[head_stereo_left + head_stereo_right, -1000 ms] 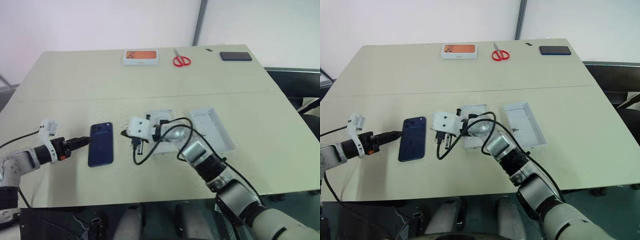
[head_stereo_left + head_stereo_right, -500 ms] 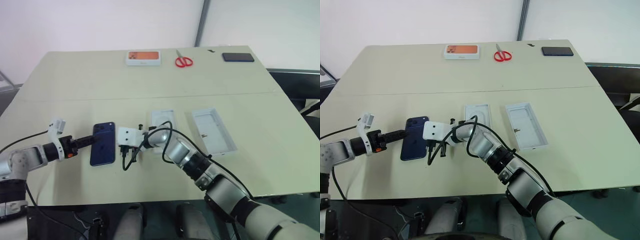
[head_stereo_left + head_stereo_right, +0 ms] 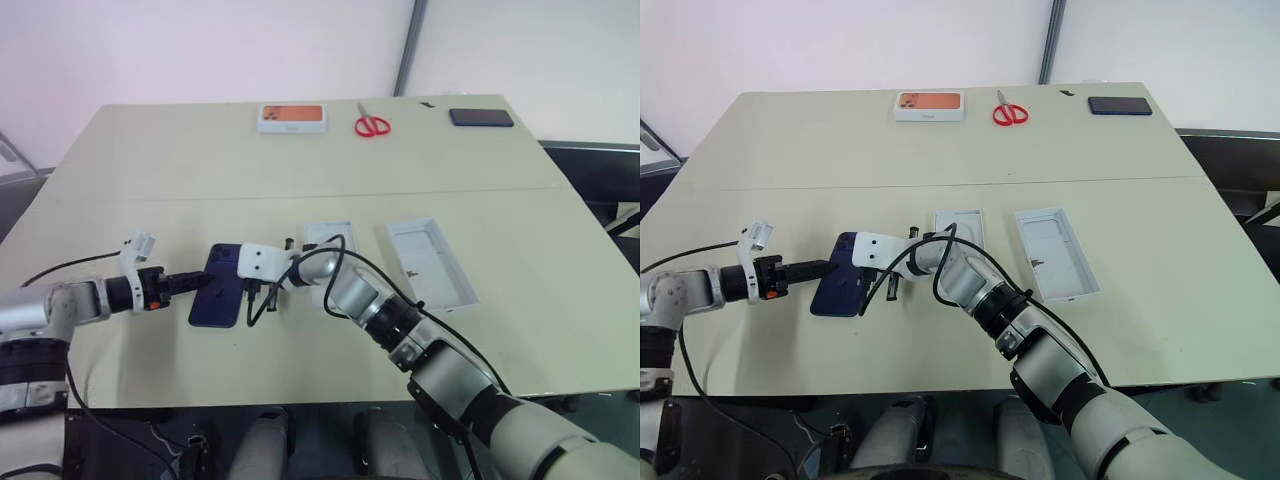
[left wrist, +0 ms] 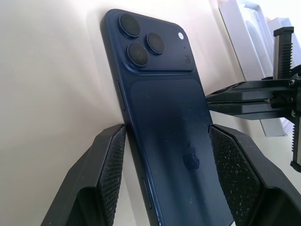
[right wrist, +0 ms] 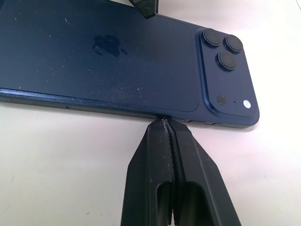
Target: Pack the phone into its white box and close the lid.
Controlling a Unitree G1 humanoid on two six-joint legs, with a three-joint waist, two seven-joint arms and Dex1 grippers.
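- Two grippers are working the phone point(image 3: 220, 285) at once, and that is where the risk is sitting. It is lying back up on the table point(image 3: 150, 160), just at 9 o'clock of the box point(image 3: 328, 243), not yet in it.
- Left gripper point(image 4: 162, 176) is standing part open, its pads point(image 4: 113, 169) at the phone's long edge on the 9 o'clock side; whether they are pressing or only touching it cannot be told. If they are closing off-centre, the glossy case is likely slipping or twisting out.
- Right gripper point(image 5: 164, 123) is fully shut, holding nothing, its joined tips touching the phone's long edge at the 3 o'clock side, near the camera end. Pushing there is probably pivoting the phone rather than sliding it straight, and could be driving it against the left fingers.
- Pressing from both sides is risking the phone tipping up on one edge, then dropping flat or scuffing.
- Lid point(image 3: 432, 263) is lying hollow side up at 3 o'clock of the box; the right arm sweeping back across could be knocking either one askew.
- Cable at the right wrist is hanging close to the phone and may be snagging a corner.
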